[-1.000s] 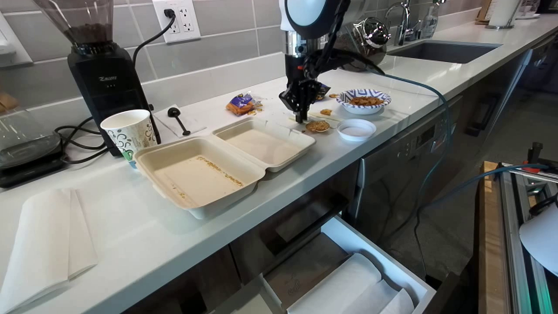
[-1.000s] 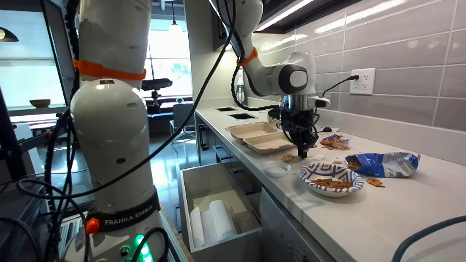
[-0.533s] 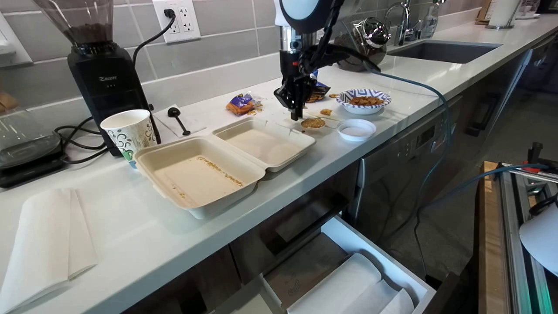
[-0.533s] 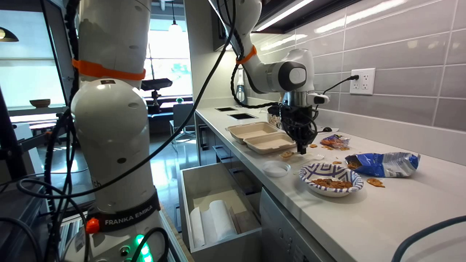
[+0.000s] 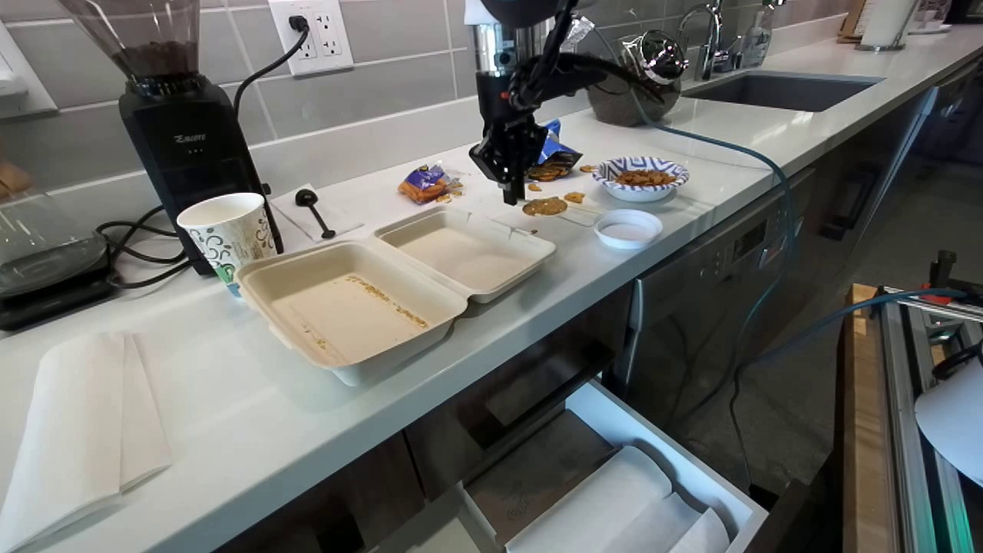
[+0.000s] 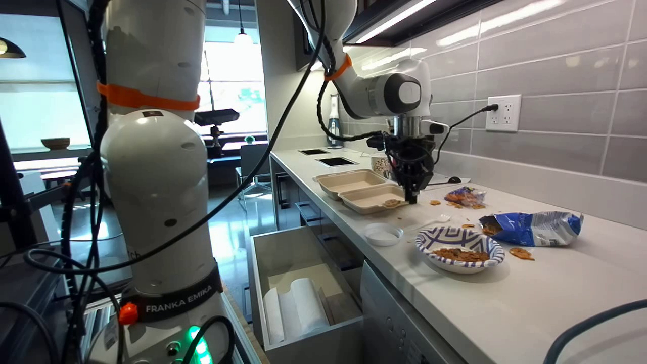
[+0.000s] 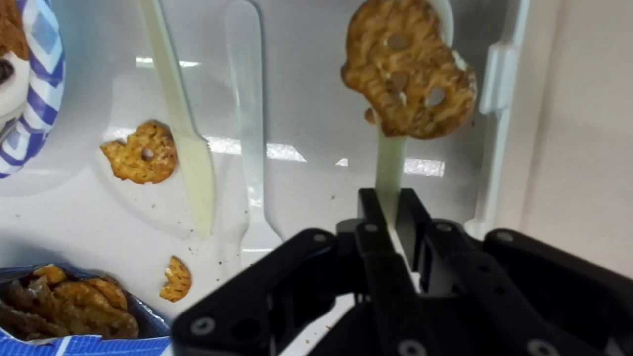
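My gripper [image 7: 387,198] is shut on the pale handle of a utensil [image 7: 390,158], likely a spoon. A brown pretzel crisp [image 7: 410,74] rests on its far end, and part of a white rim shows behind it. In both exterior views the gripper [image 5: 513,196] [image 6: 412,197] is above the counter, beside the near lid half of an open tan clamshell box [image 5: 468,250] [image 6: 371,199]. The crisp shows beside the fingertips in both exterior views [image 5: 544,206] [image 6: 392,202]. The box edge [image 7: 539,123] is at the right of the wrist view.
Beside the gripper lie a pale knife [image 7: 195,163], a clear utensil [image 7: 252,123] and broken crisps [image 7: 143,153]. A patterned bowl [image 6: 457,237], shallow white dish [image 6: 383,234] and blue snack bag [image 6: 530,227] stand nearby. A paper cup [image 5: 230,230] and grinder [image 5: 192,153] stand farther along. A drawer [image 6: 303,242] is open below.
My gripper has moved toward the clamshell box and risen a little, carrying the utensil and crisp with it. More of the blue snack bag now shows behind the gripper.
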`<state>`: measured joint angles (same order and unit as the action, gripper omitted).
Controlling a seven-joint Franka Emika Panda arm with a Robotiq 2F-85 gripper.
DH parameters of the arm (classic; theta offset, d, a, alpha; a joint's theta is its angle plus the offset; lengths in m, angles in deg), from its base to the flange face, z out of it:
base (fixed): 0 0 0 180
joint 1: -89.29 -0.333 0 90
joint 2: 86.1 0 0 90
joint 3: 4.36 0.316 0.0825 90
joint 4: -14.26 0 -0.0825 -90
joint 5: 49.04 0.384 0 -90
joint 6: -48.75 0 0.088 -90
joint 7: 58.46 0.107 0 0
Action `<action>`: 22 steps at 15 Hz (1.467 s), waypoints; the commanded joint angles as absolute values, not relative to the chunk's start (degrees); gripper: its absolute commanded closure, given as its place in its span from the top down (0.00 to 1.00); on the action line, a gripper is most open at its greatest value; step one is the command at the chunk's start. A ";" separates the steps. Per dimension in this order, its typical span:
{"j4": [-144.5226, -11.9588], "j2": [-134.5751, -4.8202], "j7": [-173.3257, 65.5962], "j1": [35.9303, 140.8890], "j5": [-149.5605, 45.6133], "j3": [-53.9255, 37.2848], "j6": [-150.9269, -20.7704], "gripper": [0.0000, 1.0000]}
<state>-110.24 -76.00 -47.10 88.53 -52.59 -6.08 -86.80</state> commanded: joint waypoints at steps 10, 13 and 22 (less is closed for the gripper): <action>-107.66 -78.12 -44.62 85.24 -51.61 -2.38 -83.33 0.03; -107.19 -77.95 -43.96 84.51 -51.07 -1.46 -83.85 0.03; -104.78 -76.65 -41.34 82.05 -49.00 0.98 -83.17 0.03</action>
